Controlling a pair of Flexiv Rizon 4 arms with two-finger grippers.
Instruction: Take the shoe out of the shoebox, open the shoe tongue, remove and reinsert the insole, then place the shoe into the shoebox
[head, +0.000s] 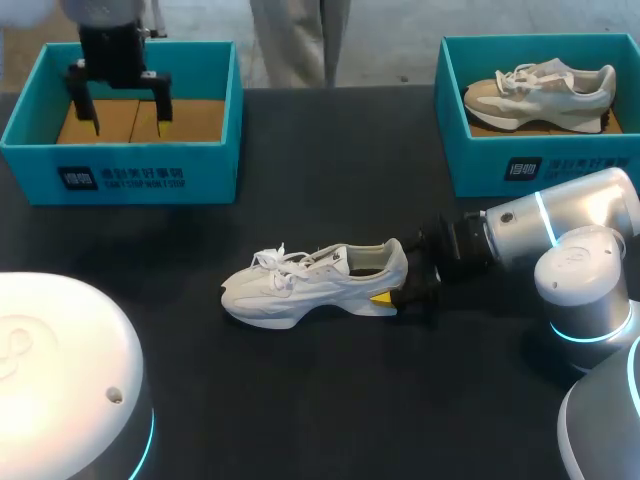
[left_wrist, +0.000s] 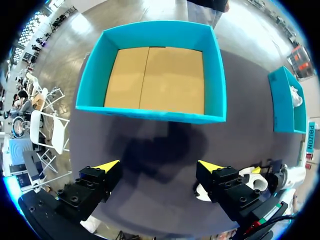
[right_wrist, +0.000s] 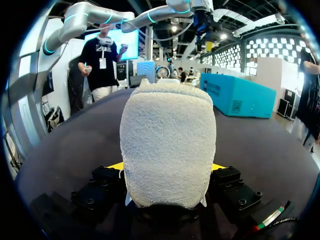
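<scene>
R gripper (head: 400, 293) is at the heel of the white sneaker (head: 315, 283). In R wrist view the heel fills the gap btwn the fingers. Only slivers of yellow tip show either side, both pressed to the heel, so it's clamped on. Toe & laces can't be seen from there. Sneaker sits on its sole mid-table (head: 300, 400), toe toward left, outside both boxes. Insole can't be made out thru the collar.

L gripper (head: 125, 110) hangs over the table just in front of the empty shoebox (head: 120, 165), fingers spread wide, nothing in them. Its arm is cut off at frame top. In L wrist view the sneaker is mostly hidden behind one finger.

2nd shoebox (head: 540, 165) is at far right w/ a beige sneaker (head: 540, 90) inside, its right wall cut off. Bare dark table lies all round the white sneaker, well apart from both boxes. White robot housing (head: 60, 370) covers the near-left corner.
</scene>
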